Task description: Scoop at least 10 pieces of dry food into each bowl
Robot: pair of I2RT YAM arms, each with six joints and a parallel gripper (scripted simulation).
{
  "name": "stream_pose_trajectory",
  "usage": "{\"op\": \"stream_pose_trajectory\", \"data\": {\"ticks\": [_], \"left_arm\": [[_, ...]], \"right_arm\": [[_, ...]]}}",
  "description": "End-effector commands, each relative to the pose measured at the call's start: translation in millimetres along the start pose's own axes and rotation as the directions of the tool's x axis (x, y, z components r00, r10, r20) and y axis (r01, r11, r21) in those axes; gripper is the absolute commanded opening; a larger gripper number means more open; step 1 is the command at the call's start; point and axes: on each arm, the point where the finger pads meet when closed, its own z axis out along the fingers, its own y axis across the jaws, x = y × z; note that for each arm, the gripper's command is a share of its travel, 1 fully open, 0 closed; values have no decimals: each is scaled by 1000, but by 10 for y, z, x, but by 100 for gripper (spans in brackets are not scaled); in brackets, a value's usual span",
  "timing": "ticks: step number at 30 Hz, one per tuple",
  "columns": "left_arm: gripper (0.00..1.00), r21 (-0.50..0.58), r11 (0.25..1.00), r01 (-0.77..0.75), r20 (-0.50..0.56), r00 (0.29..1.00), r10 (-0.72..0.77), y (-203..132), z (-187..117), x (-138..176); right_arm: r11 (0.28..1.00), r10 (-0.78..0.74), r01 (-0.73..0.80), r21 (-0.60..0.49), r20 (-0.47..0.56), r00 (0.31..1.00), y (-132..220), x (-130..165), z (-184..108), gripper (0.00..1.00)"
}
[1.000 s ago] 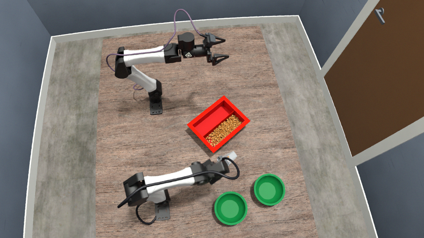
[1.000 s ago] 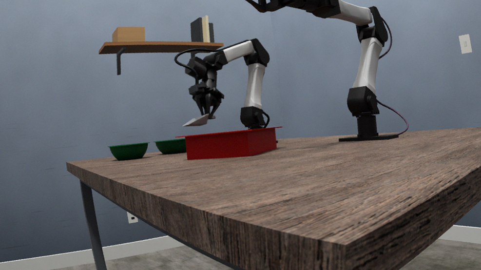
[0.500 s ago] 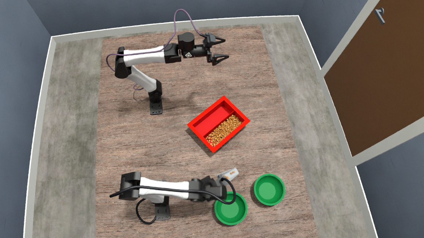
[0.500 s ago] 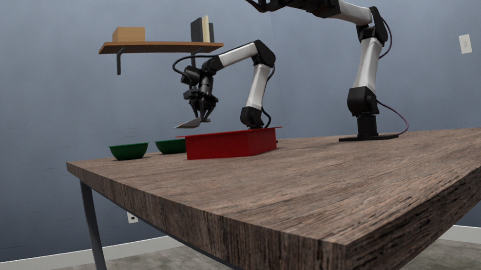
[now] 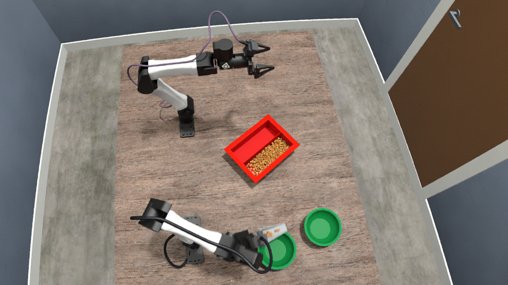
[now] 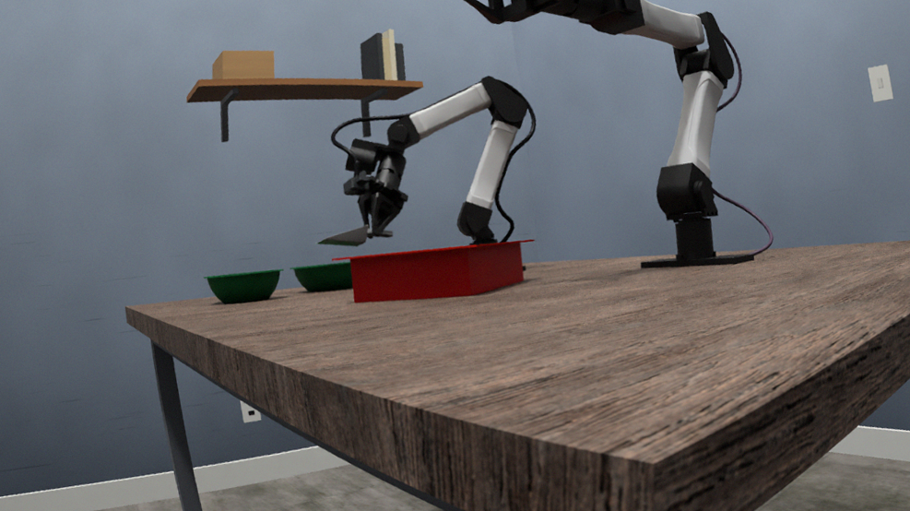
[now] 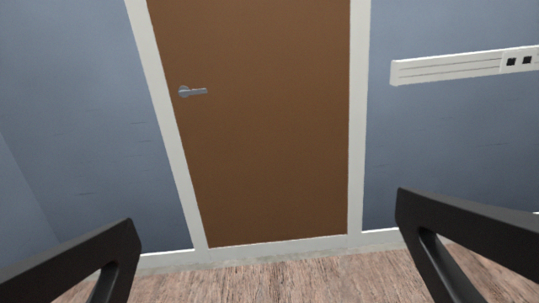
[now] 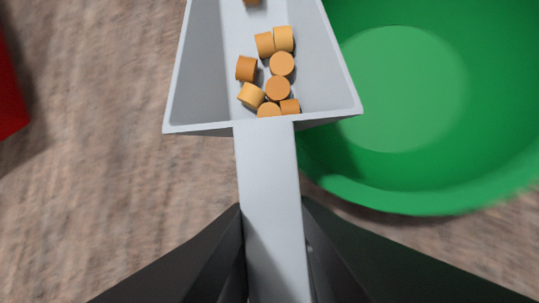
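Right claw [image 5: 261, 238] [image 6: 378, 232] [image 8: 274, 223] clamped on scoop [image 5: 278, 231] [image 6: 347, 237] [image 8: 269, 168], several food pieces aboard, beside near bowl [image 5: 293, 250] [image 6: 324, 277] [image 8: 425, 202]; left claw [image 5: 272, 58] [image 6: 482, 3] [image 7: 269, 227] wide, holding nothing; step seems carrying first load; next likely centre scoop over bowl, tip gently; both bowls unfilled; box [image 5: 242, 166] [image 6: 409, 279] [image 8: 10, 97] flat on bench [image 5: 191, 169] [image 6: 461, 361] [image 7: 274, 282] [image 8: 105, 189].

So the divided box [image 5: 231, 149] [image 6: 408, 274] is bright red, both bowls [image 5: 338, 228] [image 6: 244, 287] [image 8: 421, 198] are green, the scoop [image 5: 278, 231] [image 6: 345, 238] [image 8: 269, 168] is plain light grey, and the bench [image 5: 191, 165] [image 6: 465, 386] [image 7: 269, 282] [image 8: 105, 189] has streaky brown woodgrain.
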Motion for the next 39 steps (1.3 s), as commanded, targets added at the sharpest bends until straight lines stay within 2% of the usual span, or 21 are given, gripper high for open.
{"op": "stream_pose_trajectory", "data": {"ticks": [1, 9, 10, 13, 16, 20, 21, 39], "left_arm": [[100, 0, 1000, 1, 26, 1000, -1, 0, -30, -106], [100, 0, 1000, 1, 26, 1000, -1, 0, -30, -106], [100, 0, 1000, 1, 26, 1000, -1, 0, -30, -106], [100, 0, 1000, 1, 26, 1000, -1, 0, -30, -106], [100, 0, 1000, 1, 26, 1000, -1, 0, -30, -106], [100, 0, 1000, 1, 26, 1000, -1, 0, -30, -106], [100, 0, 1000, 1, 26, 1000, -1, 0, -30, -106], [100, 0, 1000, 1, 26, 1000, -1, 0, -30, -106]], "right_arm": [[1000, -23, 23, 5, 74, 997, -100, -1, -85, 0], [996, 26, -38, 79, 143, 989, -437, 81, -261, 0], [995, 47, -59, 77, 143, 989, -438, 184, -233, 0], [991, 85, -99, 85, 151, 985, -553, 232, -261, 0], [988, 68, -90, 122, 171, 983, -578, 158, -355, 0], [987, 113, -128, 97, 145, 983, -535, 246, -264, 0], [983, 80, -103, 151, 148, 986, -611, 140, -380, 0], [967, 68, -70, 245, 17, 998, -541, 93, -431, 0]]}}
